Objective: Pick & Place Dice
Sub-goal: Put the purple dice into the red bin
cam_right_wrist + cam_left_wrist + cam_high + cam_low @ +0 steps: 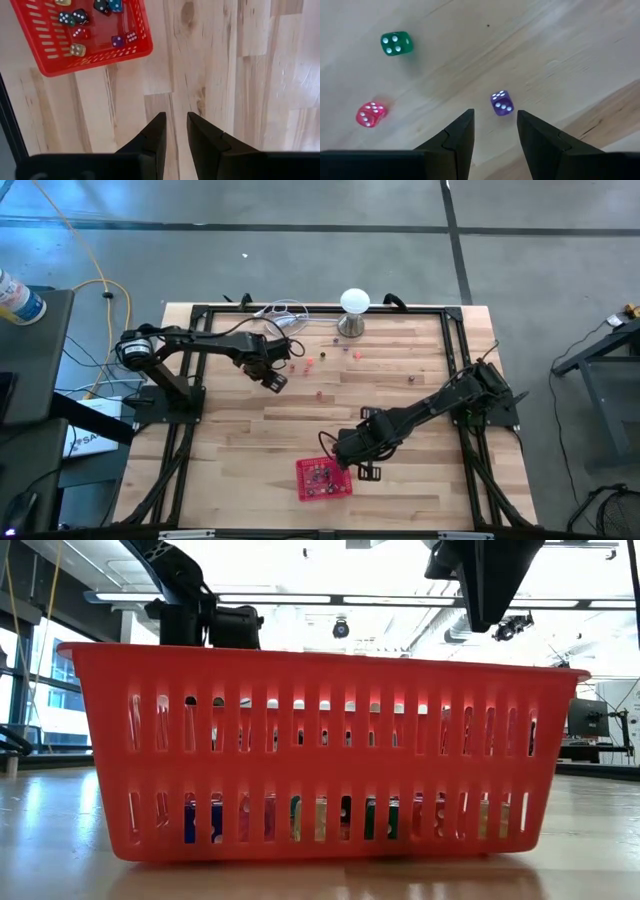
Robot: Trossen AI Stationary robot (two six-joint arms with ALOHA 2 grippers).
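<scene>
Currently left gripper (495, 131) is hovering, fingers apart, over small purple translucent die (502, 103); green die (396, 43) and pink die (370, 114) are sitting upper-left and left. Right gripper (176, 131), fingers narrowly apart and empty, is hanging beside red plastic mesh basket (135, 49) at upper left.

From above the loose dice (323, 362) were colour specks with unreadable faces, the basket (330, 755) wall blocked the table behind in the low view, and its far side was cropped in the right wrist view.
</scene>
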